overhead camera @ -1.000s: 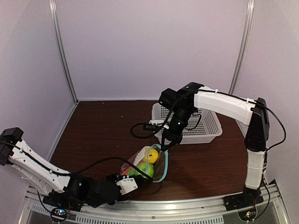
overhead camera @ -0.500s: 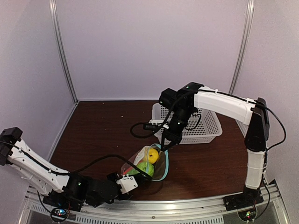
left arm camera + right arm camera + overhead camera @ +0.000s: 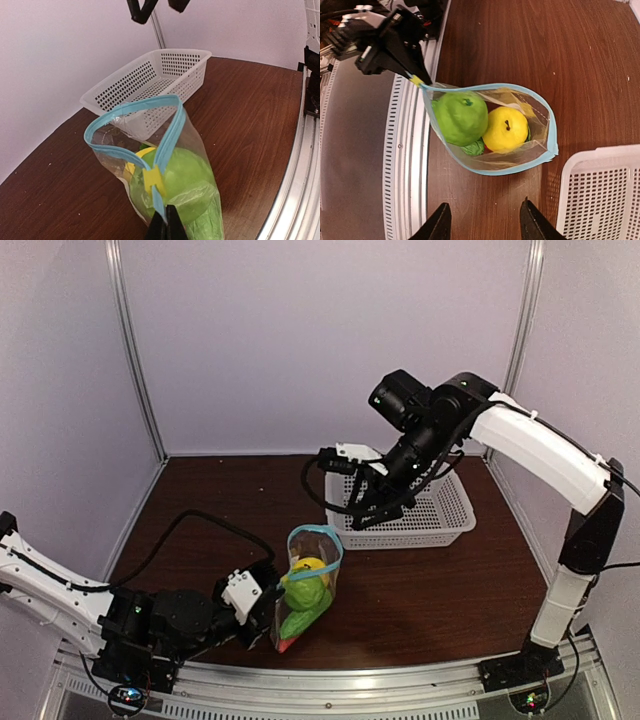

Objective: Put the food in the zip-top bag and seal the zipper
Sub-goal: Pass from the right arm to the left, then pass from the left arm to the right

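The clear zip-top bag [image 3: 308,590] stands upright near the table's front edge, mouth open and facing up. Its teal zipper [image 3: 172,125] forms an open loop, with a yellow slider [image 3: 152,179] at the near end. Inside lie the food pieces: a green apple [image 3: 461,118], a yellow fruit [image 3: 506,129] and a green leafy bit [image 3: 474,148]. My left gripper [image 3: 166,225] is shut on the zipper's end just past the slider. My right gripper [image 3: 358,517] hangs open high above the bag, holding nothing; its fingers [image 3: 439,220] frame bare table.
A white perforated basket [image 3: 420,532] sits behind and to the right of the bag, under the right arm. The metal front rail [image 3: 410,165] runs close to the bag. White walls enclose the table on three sides.
The right gripper has let go of the bag's mouth, opened, and risen toward the basket. The left gripper has lifted the bag from lying tilted to standing upright.
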